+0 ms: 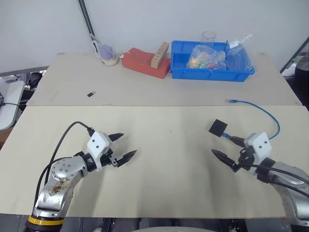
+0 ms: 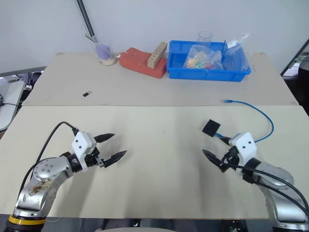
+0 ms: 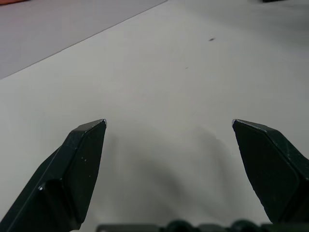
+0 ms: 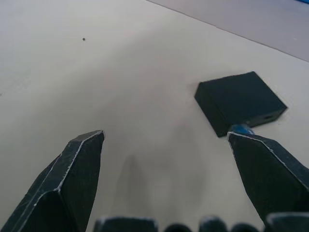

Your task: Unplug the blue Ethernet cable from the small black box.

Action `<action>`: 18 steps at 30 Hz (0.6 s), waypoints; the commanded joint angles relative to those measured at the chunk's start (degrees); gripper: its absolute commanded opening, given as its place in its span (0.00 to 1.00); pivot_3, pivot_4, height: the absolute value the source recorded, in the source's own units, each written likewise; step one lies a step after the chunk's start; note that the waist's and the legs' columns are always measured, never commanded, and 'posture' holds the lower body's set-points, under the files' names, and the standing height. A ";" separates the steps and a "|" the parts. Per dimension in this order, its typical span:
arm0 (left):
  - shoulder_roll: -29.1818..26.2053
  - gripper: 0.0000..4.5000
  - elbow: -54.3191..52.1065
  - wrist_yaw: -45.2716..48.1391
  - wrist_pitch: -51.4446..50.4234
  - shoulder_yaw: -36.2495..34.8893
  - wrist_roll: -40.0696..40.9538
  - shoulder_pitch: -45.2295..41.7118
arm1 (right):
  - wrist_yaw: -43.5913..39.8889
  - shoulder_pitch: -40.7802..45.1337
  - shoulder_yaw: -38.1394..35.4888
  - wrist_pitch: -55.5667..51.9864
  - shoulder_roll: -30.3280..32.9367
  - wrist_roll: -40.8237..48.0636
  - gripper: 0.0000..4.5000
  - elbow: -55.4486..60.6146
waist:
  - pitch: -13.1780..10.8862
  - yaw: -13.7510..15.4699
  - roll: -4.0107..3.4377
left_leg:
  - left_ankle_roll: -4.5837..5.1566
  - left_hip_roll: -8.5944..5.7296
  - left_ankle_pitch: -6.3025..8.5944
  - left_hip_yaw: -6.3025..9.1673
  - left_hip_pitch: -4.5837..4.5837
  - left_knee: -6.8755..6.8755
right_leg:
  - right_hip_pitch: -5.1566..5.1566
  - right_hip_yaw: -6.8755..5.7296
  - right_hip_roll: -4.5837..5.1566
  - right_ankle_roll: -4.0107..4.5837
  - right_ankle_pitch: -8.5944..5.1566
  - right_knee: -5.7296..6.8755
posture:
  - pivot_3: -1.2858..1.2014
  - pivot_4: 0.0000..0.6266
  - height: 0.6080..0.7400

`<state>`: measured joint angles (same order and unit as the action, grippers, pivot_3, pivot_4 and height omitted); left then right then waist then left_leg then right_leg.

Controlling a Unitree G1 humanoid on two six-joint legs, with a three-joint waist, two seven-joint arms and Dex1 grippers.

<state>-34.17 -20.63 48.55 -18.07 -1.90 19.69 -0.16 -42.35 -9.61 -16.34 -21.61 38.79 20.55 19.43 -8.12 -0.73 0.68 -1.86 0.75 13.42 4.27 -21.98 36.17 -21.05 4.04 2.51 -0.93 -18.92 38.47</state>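
We see the small black box (image 1: 217,127) lying flat on the near table (image 1: 159,193), toward its right side and a little in from the seam with the far table (image 1: 145,87). The blue Ethernet cable (image 1: 263,112) is plugged into the box's near right side, loops out toward the right edge, and ends in a free plug close to the seam. Our right gripper (image 1: 224,148) hovers just beside the box, fingers spread wide and holding nothing. Our left gripper (image 1: 126,146) sits well apart toward the near left, likewise spread and empty. A blue bin (image 1: 212,72) stands at the far edge.
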 commanded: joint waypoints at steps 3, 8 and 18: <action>-2.87 0.99 -6.34 9.02 -2.61 6.85 4.39 -12.40 | -2.26 5.42 -3.53 0.90 5.36 -0.13 1.00 -7.77 | 0.00 -0.08 -0.01 | 0.04 -0.03 0.02 -0.02 0.01 0.10 | 0.14 0.01 0.01 0.00 0.00 -0.13 | 0.52 0.24 1.00; -1.75 0.99 -3.34 11.28 -1.50 9.67 3.92 -20.19 | -4.81 14.62 -0.15 0.58 8.47 -1.96 1.00 -20.24 | 0.00 -0.92 -0.02 | 0.33 0.01 0.19 -0.06 0.17 0.12 | 0.41 0.02 -0.07 0.00 0.00 -0.36 | 0.52 0.24 1.00; -2.97 0.99 -1.79 14.19 -2.01 8.86 4.94 -22.07 | -18.65 27.96 11.97 2.71 9.53 -5.54 1.00 -35.39 | -0.04 -1.49 -0.06 | 0.42 0.02 0.24 -0.03 0.18 0.29 | 0.55 -0.01 -0.06 0.00 0.00 -0.40 | 0.52 0.24 1.00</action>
<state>-36.46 -21.46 62.31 -20.14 8.56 23.04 -21.75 -59.09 17.01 -4.68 -20.83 46.89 15.68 -15.32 -8.16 -2.22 0.62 -1.40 0.78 13.68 4.24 -21.81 36.51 -20.50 4.01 2.44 -0.93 -18.92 38.08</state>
